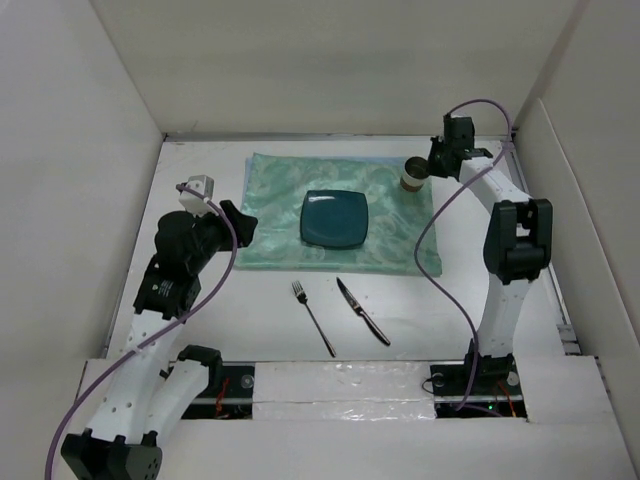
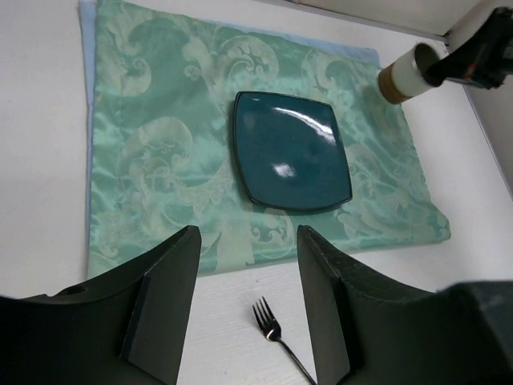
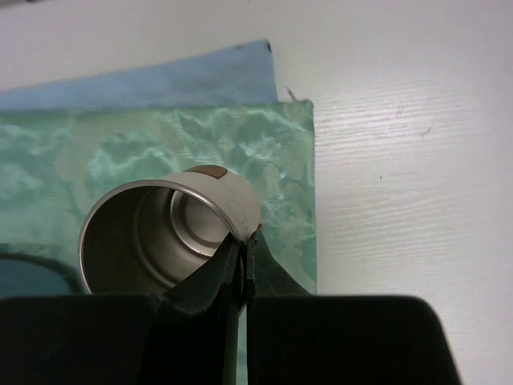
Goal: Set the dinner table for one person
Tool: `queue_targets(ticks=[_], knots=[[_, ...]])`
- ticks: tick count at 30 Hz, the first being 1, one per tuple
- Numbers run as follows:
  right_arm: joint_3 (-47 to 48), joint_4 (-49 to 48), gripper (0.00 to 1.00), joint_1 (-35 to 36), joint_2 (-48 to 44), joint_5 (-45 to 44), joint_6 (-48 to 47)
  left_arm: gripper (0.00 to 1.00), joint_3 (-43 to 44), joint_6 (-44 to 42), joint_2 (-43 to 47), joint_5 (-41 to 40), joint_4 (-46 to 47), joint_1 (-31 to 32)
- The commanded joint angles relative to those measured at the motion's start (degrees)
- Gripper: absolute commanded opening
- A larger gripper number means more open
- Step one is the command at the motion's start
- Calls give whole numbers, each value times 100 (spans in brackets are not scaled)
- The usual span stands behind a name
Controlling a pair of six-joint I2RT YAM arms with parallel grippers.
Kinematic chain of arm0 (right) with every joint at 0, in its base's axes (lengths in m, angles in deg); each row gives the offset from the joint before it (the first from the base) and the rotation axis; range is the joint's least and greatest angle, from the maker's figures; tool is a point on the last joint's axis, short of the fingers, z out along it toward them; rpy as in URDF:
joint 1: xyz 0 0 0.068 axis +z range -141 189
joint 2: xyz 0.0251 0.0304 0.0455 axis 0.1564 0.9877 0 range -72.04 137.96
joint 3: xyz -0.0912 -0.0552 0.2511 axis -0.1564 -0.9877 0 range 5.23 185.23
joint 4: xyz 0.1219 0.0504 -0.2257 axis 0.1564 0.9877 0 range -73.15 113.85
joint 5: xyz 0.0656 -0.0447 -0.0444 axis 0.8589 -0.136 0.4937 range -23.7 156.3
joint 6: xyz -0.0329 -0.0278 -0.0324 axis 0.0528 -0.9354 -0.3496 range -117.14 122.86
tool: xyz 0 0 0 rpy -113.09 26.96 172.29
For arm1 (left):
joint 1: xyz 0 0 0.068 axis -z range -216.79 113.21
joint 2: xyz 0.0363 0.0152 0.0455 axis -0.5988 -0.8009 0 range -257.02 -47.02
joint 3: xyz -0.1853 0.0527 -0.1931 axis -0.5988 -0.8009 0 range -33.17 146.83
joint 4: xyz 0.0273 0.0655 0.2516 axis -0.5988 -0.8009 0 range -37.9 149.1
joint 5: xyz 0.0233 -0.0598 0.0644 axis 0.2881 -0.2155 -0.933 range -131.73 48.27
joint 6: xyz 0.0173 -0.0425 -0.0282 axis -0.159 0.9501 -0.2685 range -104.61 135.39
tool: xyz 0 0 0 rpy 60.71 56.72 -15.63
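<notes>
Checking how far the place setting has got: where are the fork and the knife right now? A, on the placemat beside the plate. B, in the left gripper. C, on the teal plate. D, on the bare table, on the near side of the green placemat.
D: the fork and knife lie side by side on the bare dinner table, nearer the arm bases than the placemat, clear of the plate.

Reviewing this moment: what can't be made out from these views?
Left wrist view: fork handle cut off by the bottom edge.
Right wrist view: cup underside hidden by its own wall; resting or lifted unclear.
Top view: right hand fingertips at the cup rim too small to see.
</notes>
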Motion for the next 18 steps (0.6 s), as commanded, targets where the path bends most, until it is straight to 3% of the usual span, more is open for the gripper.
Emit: queue_targets(ticks=[1, 5, 18], knots=[[895, 327, 0, -88, 336, 365, -44, 49, 256, -110, 130, 229, 189, -17], [1493, 775, 0, -211, 794, 242, -159, 49, 264, -110, 130, 220, 180, -17], [1951, 1022, 2, -212, 1428, 356, -150, 49, 256, -101, 113, 150, 189, -17]])
